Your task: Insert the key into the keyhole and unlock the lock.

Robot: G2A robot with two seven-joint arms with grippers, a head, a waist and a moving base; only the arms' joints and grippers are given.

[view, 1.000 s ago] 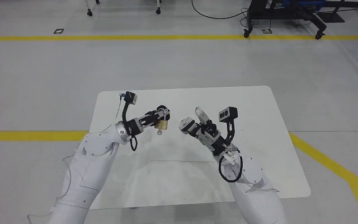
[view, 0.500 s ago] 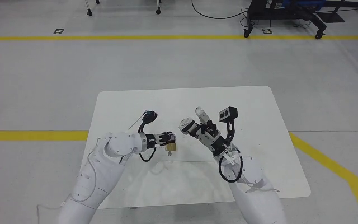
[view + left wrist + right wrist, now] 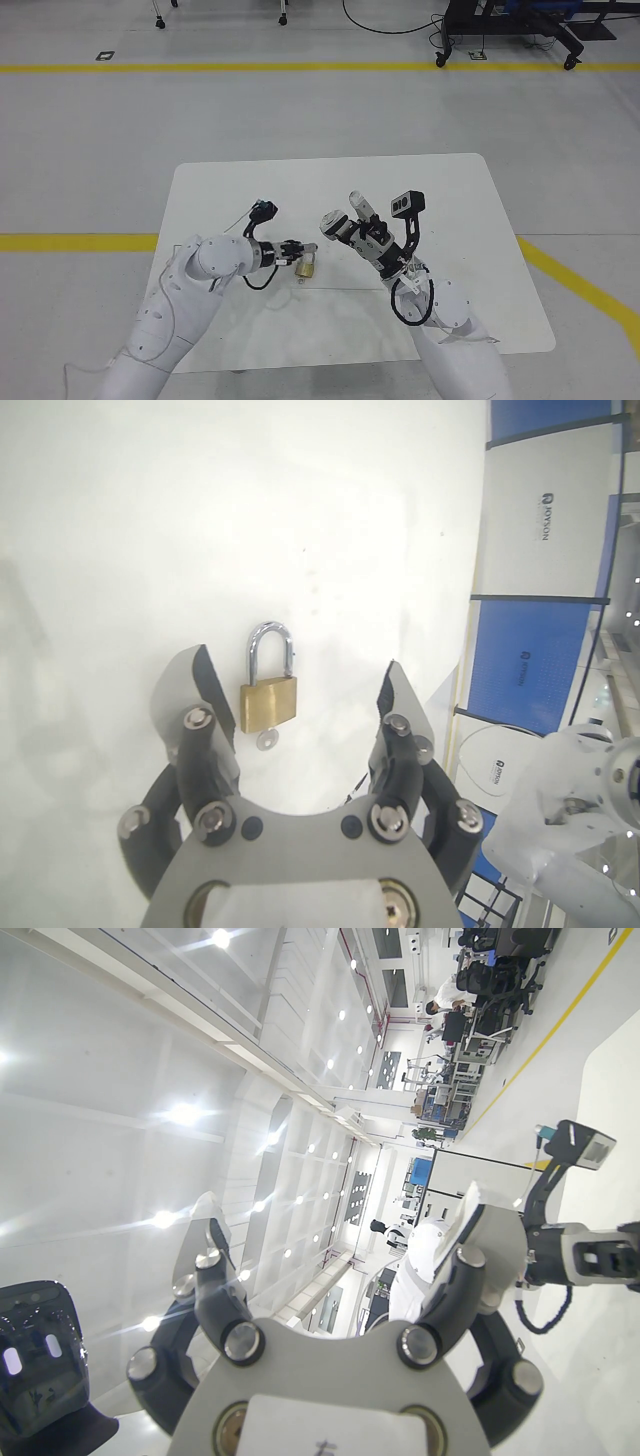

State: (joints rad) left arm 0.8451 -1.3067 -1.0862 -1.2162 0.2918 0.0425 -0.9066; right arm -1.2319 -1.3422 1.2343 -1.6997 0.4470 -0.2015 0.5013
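Two tools, both empty. In the last second the left tool (image 3: 296,675) has lowered the lock (image 3: 268,703) onto the worktop (image 3: 150,525) and let go; its jaws gape wide. The lock lies at 8 o'clock of the worktop's centre. The left wrist view adds what the top view cannot: the key (image 3: 265,741) seated in the lock's base and one shackle leg (image 3: 288,657) seemingly free, so unlocking looks done. The right tool (image 3: 340,1213), spread open, hangs at 1 o'clock of the lock.

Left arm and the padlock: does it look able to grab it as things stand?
Probably yes. The padlock lies free on the table, right before the open left gripper, in line with the gap between its fingers, key in it. Nothing stands between them.
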